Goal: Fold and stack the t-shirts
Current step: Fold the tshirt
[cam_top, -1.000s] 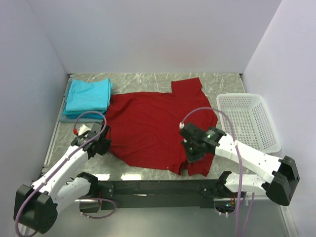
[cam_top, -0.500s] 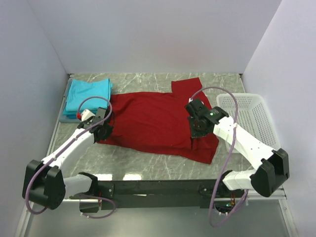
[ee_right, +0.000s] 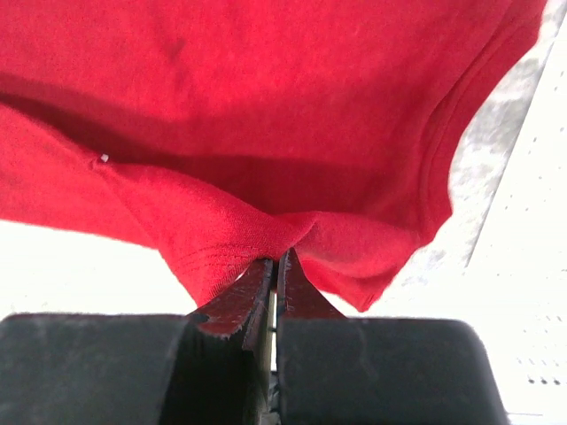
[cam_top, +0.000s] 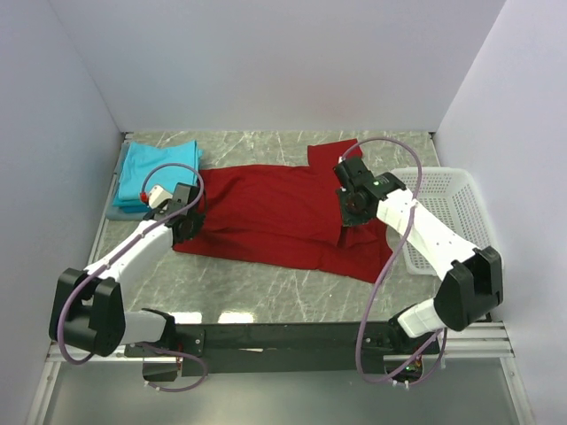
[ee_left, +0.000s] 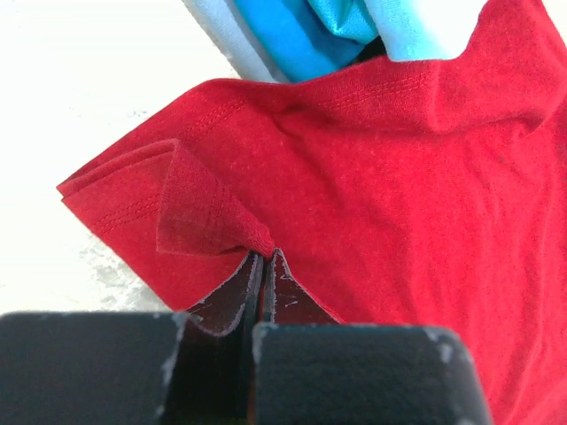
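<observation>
A soft, limp dark red t-shirt (cam_top: 275, 217) lies mid-table beside the far-left teal stack (cam_top: 158, 173), with the left gripper (cam_top: 188, 227) and right gripper (cam_top: 353, 215) each clamped on a hem corner, likely the surest hold.

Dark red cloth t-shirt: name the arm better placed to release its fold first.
Left, probably. The left gripper pinches a corner lying nearly flat on the dark red cloth t-shirt; the right gripper holds a bunched fold raised above the cloth beneath.

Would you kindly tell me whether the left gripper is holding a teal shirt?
No, the left gripper is shut on a fold of the dark red t-shirt, while the teal t-shirts lie beyond it.
</observation>
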Controlling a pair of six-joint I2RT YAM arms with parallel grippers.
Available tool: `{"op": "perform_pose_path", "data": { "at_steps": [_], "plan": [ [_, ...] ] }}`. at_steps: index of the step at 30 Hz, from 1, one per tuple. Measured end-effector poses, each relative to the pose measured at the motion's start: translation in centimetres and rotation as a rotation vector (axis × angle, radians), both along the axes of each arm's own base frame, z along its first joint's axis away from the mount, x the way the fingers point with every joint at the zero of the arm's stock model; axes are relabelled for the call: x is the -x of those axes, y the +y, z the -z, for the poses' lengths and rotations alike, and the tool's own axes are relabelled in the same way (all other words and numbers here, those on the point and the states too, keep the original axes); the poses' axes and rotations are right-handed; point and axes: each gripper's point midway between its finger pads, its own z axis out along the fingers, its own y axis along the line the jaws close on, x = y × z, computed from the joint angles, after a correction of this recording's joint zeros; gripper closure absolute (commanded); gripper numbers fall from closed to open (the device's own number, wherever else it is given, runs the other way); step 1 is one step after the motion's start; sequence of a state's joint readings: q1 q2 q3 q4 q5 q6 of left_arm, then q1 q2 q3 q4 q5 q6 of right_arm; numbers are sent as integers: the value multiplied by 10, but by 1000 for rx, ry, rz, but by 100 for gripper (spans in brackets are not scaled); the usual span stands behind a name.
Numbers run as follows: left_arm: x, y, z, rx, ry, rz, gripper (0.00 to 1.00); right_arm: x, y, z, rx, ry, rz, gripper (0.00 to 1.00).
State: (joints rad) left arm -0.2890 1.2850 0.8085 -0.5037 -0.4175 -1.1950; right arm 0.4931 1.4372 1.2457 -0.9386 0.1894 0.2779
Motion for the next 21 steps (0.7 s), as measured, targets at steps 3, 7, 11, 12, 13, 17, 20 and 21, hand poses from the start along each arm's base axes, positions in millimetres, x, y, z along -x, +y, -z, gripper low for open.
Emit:
{"op": "perform_pose_path", "data": {
  "at_steps": [3, 7, 11, 12, 13, 17, 20, 21],
  "plan": [
    [-4, 0, 2, -6, -5, -1, 100, -10, -2, 2, 14, 1, -11, 100],
    [-8, 2, 2, -17, -14, -7, 93, -24, -3, 7, 37, 13, -30, 100],
    [-14, 4, 5, -40, -18, -4, 16, -46, 0, 17, 48, 12, -54, 96],
    [-17, 4, 6, -43, -20, -8, 13, -51, 1, 19, 50, 11, -59, 95],
    [-18, 5, 7, -47, -16, -12, 8, -56, 2, 24, 58, 12, -65, 93],
    [-26, 9, 4, -62, -17, -16, 1, -88, 3, 41, 112, 10, -57, 48],
    [-37, 7, -13, -63, -55, -1, 1, -117, 1, 49, 160, -26, -28, 39],
    [-42, 5, -21, -63, -73, 6, 1, -125, -1, 50, 175, -42, -14, 39]
  ]
}}
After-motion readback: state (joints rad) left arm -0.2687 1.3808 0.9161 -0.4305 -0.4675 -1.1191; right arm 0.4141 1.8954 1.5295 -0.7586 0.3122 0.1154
